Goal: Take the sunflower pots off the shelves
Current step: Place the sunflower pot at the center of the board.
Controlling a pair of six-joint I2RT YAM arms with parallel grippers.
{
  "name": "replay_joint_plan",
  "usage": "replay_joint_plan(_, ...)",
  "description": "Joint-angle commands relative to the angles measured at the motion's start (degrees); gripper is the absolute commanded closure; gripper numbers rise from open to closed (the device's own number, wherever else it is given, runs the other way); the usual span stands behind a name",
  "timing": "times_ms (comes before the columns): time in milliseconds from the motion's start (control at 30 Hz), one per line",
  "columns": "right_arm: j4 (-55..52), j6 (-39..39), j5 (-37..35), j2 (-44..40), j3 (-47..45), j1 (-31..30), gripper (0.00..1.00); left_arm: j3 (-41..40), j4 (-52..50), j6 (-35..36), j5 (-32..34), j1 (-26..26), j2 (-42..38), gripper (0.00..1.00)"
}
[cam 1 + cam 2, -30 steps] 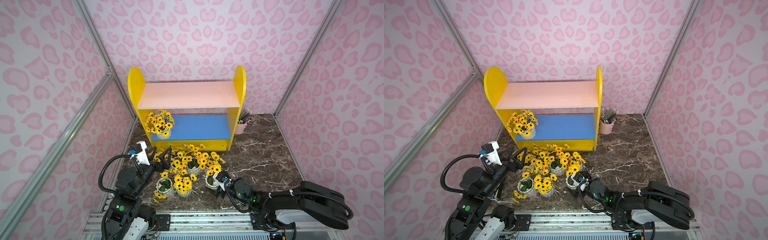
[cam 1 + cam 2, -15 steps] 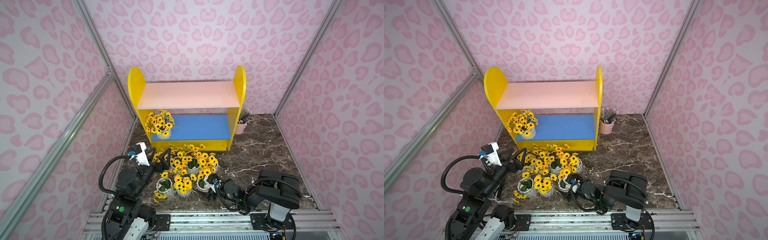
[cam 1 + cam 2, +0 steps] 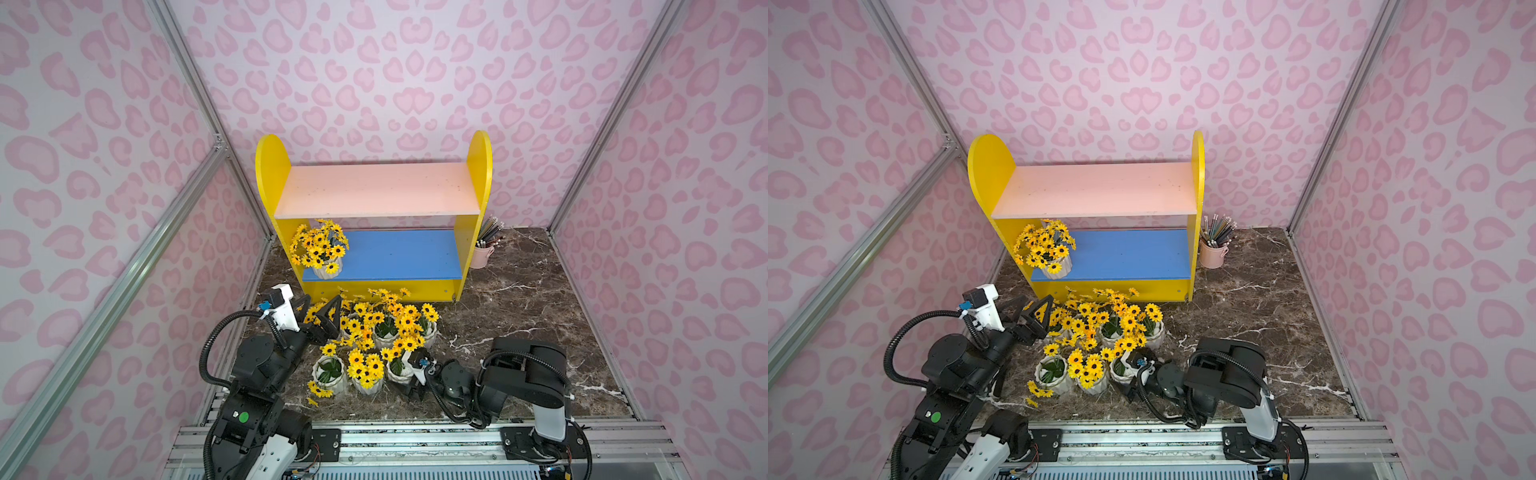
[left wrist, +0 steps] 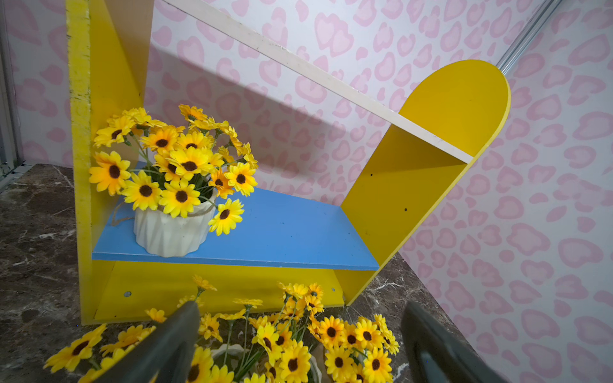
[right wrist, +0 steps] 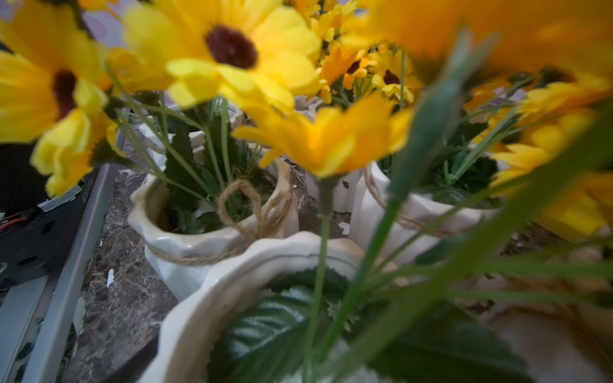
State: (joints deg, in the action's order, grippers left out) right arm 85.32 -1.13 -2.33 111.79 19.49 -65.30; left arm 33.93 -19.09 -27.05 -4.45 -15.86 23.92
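The shelves (image 3: 376, 189) (image 3: 1096, 189) are yellow, with a bare pink upper board. On the blue lower board (image 4: 285, 232), at its left end, stands one of the sunflower pots (image 3: 328, 268) (image 3: 1054, 268) (image 4: 172, 232). Several more pots (image 3: 386, 336) (image 3: 1113, 336) crowd the floor in front. My left gripper (image 3: 322, 309) (image 3: 1032, 309) (image 4: 298, 348) hangs open and empty over the cluster's left edge. My right gripper (image 3: 409, 376) (image 3: 1136, 372) is low at the cluster's near right, shut on a pot (image 3: 397, 368) (image 5: 232, 275) whose rim fills the right wrist view, hiding the fingers.
A pink cup of pencils (image 3: 482, 255) (image 3: 1212, 255) stands against the shelf unit's right side. Pink patterned walls close in on three sides. A metal rail (image 3: 395, 440) runs along the front edge. Some sunflower heads (image 3: 318, 390) droop from the front-left pot toward the marble floor.
The right arm has folded back toward its base. Its gripper and the pot in it have shifted left into the floor cluster. The left arm has not moved.
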Motion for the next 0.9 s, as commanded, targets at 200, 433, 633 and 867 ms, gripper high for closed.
replay_joint_plan(200,-7.45,-2.04,-4.46,-2.09,1.31,-1.94,0.01,2.19,-1.63,1.55,2.43,0.01,0.76,0.03)
replay_joint_plan(433,-7.94,-2.43,-6.25,-4.27,0.37,-2.20,0.01,3.11,-2.26,0.97,4.33,-0.02,1.83,0.03)
replay_joint_plan(633,-5.77,-0.28,-8.35,-7.20,-1.25,-3.43,0.01,3.84,-1.86,0.94,4.08,0.01,2.48,0.03)
replay_joint_plan(867,-15.93,2.10,-10.17,-21.18,-3.26,-5.62,0.01,4.92,-4.55,-0.05,13.20,0.03,5.76,0.03)
